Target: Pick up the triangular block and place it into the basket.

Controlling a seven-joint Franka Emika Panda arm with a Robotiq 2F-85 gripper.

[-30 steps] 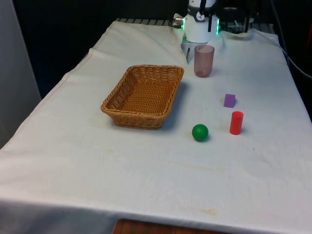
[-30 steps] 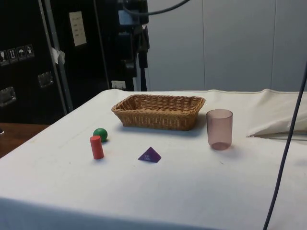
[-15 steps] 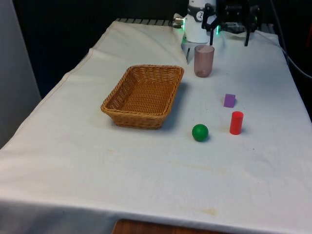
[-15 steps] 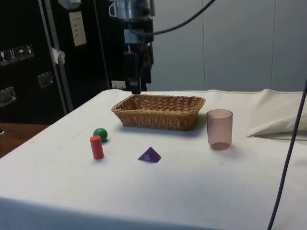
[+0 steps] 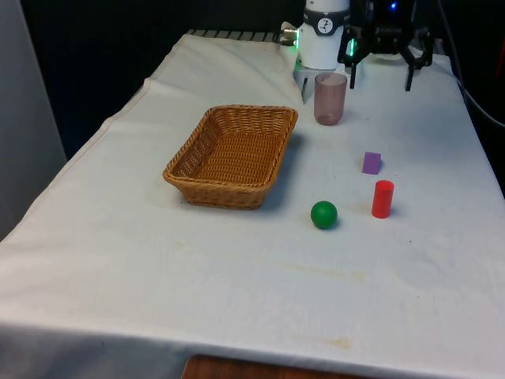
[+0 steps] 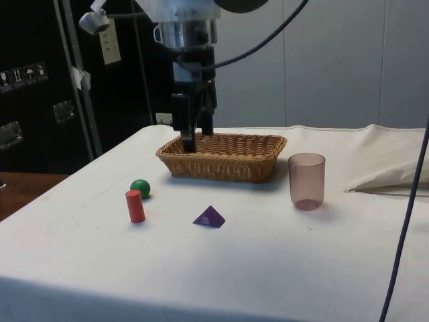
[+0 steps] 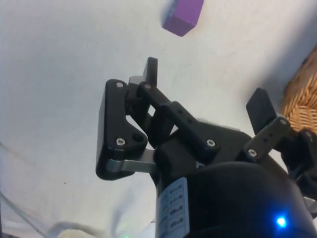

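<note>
End effector point(image 5: 379, 73) is up off the bench point(image 5: 237, 260), fingers spread wide, nothing between them. In the wrist view the end effector point(image 7: 203, 96) shows both fingertips apart with bare cloth in the gap.

Triangular block point(image 5: 372, 163) is purple, sitting flat on the bench, on the front view's right, between the translucent pink cup point(image 5: 330, 98) and the red cylinder point(image 5: 383, 198). In the side view the triangular block point(image 6: 209, 217) rests on a broad face, apex up, apart from its neighbours. In the wrist view the triangular block point(image 7: 183, 17) lies ahead of the fingertips, not yet between them.

Basket point(image 5: 230, 155) is wicker, empty, on the front view's left of the block, open side up. Green ball point(image 5: 323, 214) sits just beside the red cylinder, nearer the camera.

Judgement: pre-grasp approach. Jaws held wide so they clear the sloped faces on descent. Next move looks like a travel out over the block, then down. Sloped sides could let it squirt out on closing, so the grip wants to land low on the faces. The cylinder is the nearest thing to clip on the way in.
</note>
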